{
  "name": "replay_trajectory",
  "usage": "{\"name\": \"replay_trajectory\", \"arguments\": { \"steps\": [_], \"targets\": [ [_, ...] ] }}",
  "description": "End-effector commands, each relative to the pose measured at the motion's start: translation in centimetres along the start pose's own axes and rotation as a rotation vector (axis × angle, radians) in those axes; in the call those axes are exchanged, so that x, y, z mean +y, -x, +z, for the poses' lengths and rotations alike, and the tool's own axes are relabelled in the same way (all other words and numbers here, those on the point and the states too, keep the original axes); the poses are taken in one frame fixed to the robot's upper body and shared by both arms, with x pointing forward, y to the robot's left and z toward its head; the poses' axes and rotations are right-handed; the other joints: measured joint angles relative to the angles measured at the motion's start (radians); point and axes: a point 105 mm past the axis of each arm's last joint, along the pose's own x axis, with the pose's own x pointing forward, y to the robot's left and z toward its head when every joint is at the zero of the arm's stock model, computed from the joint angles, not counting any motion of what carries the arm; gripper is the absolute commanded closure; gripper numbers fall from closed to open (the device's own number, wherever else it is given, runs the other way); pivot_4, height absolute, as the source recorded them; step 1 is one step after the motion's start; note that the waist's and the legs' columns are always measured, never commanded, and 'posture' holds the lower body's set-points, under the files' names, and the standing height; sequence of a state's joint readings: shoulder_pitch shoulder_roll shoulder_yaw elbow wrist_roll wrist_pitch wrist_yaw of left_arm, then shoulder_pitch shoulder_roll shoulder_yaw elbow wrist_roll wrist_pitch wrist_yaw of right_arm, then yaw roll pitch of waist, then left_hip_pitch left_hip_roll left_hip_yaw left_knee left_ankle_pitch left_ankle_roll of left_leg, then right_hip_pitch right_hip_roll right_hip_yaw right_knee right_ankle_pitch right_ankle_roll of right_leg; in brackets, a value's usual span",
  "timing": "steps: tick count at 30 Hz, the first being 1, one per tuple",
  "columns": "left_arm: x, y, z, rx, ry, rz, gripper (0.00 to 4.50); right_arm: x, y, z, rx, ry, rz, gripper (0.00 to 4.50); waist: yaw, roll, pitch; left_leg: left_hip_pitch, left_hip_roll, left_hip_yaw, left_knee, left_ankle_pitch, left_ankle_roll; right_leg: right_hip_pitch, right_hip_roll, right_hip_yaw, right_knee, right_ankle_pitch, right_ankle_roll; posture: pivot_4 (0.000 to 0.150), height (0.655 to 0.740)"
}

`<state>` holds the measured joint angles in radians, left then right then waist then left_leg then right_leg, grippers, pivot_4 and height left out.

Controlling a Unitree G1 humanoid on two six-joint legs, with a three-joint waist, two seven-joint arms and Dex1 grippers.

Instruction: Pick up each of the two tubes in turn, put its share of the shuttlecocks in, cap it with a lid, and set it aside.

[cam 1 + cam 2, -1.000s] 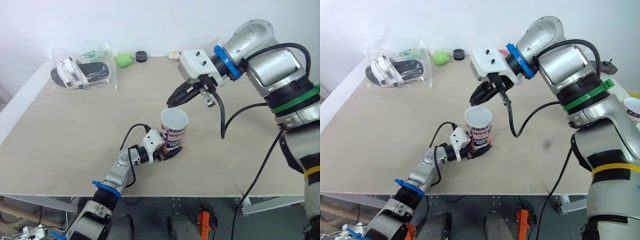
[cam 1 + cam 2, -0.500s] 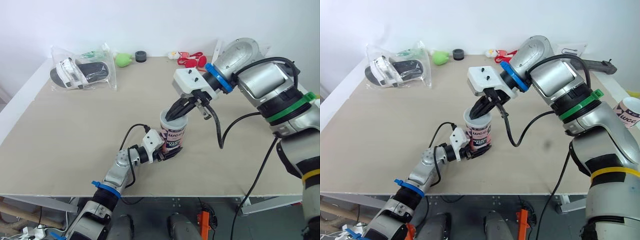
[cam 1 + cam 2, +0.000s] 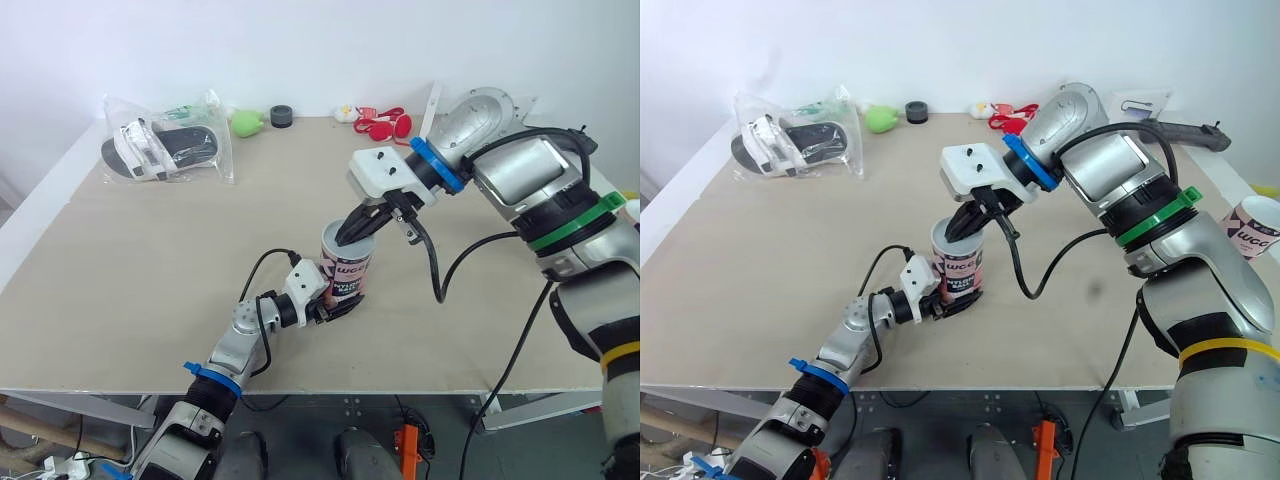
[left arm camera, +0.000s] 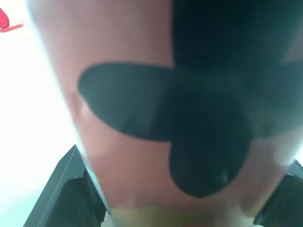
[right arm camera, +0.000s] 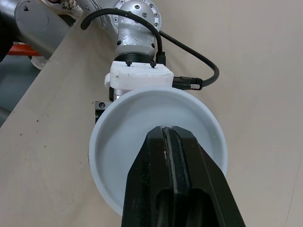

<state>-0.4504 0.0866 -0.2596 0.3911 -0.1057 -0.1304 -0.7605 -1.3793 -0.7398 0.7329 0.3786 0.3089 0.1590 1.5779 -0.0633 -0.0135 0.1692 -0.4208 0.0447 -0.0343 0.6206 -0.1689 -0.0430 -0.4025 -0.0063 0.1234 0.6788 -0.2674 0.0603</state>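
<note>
Pink-and-black printed cylindrical tube [image 3: 347, 272] stands upright near the middle of the beige matt worktop [image 3: 150, 250]. Its long axis is vertical, its mouth points up and its base is at the board. The wall is smooth and glossy with white lettering. The mouth is capped by a pale grey round lid [image 5: 142, 113], a shallow dish shape with a raised rim that looks like smooth plastic. Left pincer [image 3: 330, 305] is clamped on the tube's lower wall from the robot's side, one black finger on each flank. Right pincer [image 5: 169, 130] comes down at a slant from the far right; its two black fingers are pressed flat together with no gap, tips over the lid's centre. Can't tell if the tips actually touch the lid. Second printed tube [image 3: 1258, 228] is well apart at the robot's far right, upright, past the worktop edge. A crinkled clear plastic bag [image 3: 165, 145] holding black-and-white slippers sits at the far-left corner.
</note>
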Motion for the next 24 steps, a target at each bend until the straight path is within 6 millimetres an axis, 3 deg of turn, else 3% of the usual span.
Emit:
{"name": "replay_trajectory", "arguments": {
  "steps": [1,9,15,18,21,24],
  "targets": [
    [-0.6,0.6,-2.5,0.090,0.045,-0.004,1.43,1.5,-1.6,-2.5,0.070,-0.071,0.093,4.42,0.000,0.000,-0.001,0.000,0.000,0.000,0.000,0.000,0.000,0.000,0.000,0.000,0.000,0.000,0.000,0.150,0.7400],
    [-0.7,0.6,-2.6,0.092,0.048,-0.008,1.43,0.9,0.2,-3.3,0.100,-0.094,0.025,4.42,0.000,-0.001,-0.004,0.001,0.000,0.000,-0.001,0.000,0.000,0.001,0.000,0.000,0.000,-0.001,-0.001,0.150,0.7400],
    [-0.7,0.4,-2.5,0.090,0.044,-0.016,1.43,1.5,-0.2,-4.2,0.118,-0.108,0.041,4.42,0.000,-0.001,-0.005,0.002,0.000,0.000,-0.001,0.000,0.000,0.001,0.000,0.000,0.000,-0.001,-0.001,0.150,0.7400],
    [-0.8,0.3,-2.4,0.089,0.039,-0.016,1.43,1.2,0.3,-2.9,0.034,-0.107,0.013,4.42,0.000,-0.002,-0.005,0.002,0.000,0.000,-0.001,0.000,0.000,0.002,0.000,0.000,0.000,-0.001,-0.001,0.150,0.7400],
    [-0.7,0.4,-2.4,0.087,0.036,-0.006,1.43,0.4,3.0,-0.2,-0.162,-0.112,-0.095,4.42,0.000,-0.002,-0.004,0.002,0.000,0.000,-0.001,0.000,0.000,0.002,0.000,0.000,-0.001,-0.001,-0.001,0.150,0.7400],
    [-0.5,0.6,-2.1,0.076,0.039,-0.002,1.43,0.8,6.0,1.1,-0.328,-0.156,-0.232,4.42,0.003,-0.001,-0.003,-0.003,0.000,0.000,-0.001,0.000,0.000,-0.001,0.000,0.000,-0.001,0.001,0.003,0.150,0.7400]
  ]
}}
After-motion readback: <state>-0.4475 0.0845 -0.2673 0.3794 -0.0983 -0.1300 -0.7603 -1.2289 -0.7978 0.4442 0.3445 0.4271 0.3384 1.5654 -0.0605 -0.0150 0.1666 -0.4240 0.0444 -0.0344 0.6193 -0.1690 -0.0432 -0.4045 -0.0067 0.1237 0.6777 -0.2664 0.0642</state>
